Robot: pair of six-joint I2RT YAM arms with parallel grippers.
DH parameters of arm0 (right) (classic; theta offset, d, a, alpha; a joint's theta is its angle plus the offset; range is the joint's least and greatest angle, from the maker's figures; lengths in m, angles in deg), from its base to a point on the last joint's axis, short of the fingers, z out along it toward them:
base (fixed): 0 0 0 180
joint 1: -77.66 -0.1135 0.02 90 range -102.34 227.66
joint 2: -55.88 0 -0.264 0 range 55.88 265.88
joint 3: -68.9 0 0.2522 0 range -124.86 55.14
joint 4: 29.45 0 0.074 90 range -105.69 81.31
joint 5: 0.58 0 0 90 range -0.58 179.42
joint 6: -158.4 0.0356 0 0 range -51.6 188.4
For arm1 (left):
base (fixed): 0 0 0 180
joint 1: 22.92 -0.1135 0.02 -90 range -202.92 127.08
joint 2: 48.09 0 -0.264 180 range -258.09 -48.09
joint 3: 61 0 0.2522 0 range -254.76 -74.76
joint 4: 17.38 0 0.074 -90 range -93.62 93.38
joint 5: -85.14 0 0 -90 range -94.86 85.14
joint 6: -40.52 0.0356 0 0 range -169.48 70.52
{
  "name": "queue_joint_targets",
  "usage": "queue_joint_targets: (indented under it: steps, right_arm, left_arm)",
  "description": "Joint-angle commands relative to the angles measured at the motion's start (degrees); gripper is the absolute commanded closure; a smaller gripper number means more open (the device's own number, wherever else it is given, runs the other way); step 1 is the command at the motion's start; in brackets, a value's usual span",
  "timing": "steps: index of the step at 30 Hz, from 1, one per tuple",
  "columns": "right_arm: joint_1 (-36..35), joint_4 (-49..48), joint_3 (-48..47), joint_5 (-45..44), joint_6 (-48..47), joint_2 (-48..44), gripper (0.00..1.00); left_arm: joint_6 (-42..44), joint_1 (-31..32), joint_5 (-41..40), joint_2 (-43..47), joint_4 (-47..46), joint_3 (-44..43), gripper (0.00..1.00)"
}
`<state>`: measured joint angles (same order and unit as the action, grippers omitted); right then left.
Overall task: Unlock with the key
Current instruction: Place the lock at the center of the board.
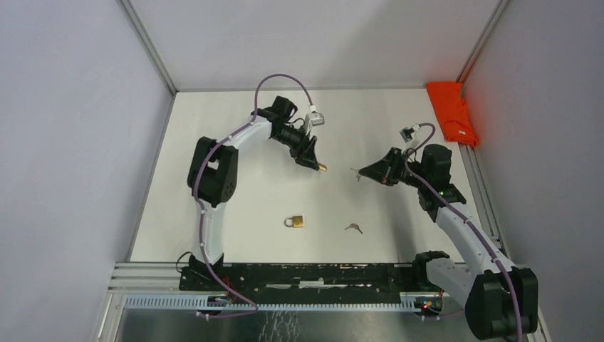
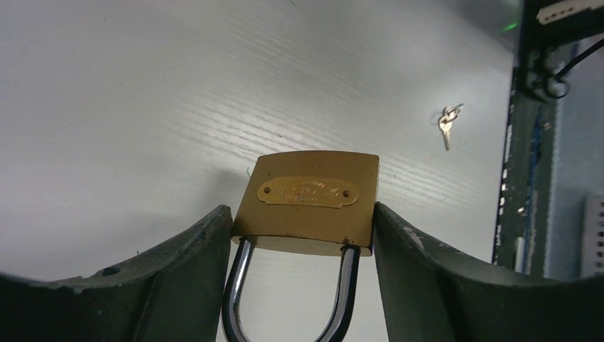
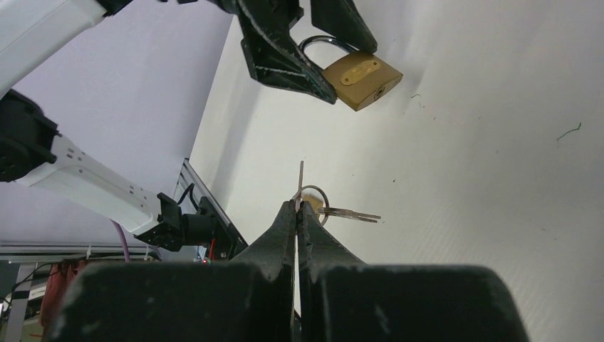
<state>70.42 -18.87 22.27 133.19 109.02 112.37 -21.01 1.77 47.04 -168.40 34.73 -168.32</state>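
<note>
A brass padlock (image 2: 313, 199) with a steel shackle is clamped by its sides between the fingers of my left gripper (image 2: 303, 221), body pointing away from the wrist. From above, that gripper (image 1: 318, 166) holds the padlock (image 1: 324, 169) over the table's middle. My right gripper (image 3: 298, 210) is shut on a key (image 3: 301, 178) that sticks out edge-on past the fingertips, with a ring and a second key (image 3: 349, 214) dangling. In the right wrist view the held padlock (image 3: 362, 80) hangs ahead, apart from the key. The right gripper (image 1: 363, 171) faces the left one across a small gap.
A second brass padlock (image 1: 294, 221) lies on the white table near the front, with a loose bunch of keys (image 1: 353, 228) to its right, only the keys also showing in the left wrist view (image 2: 446, 121). An orange object (image 1: 453, 112) sits at the back right corner. Walls enclose three sides.
</note>
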Motion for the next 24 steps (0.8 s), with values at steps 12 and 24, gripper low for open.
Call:
queue_joint_targets:
  steps: [12,24]
  right_arm:
    - [1.94,-6.86,-0.82,3.5,0.44,2.31,1.0]
    - [2.28,-8.16,-0.19,4.31,0.52,1.32,1.0]
  left_arm:
    - [-22.5,-5.41,10.84,-12.14,-1.36,-10.93,0.86]
    - [-26.53,-5.95,2.12,-12.98,-4.78,-9.59,0.83]
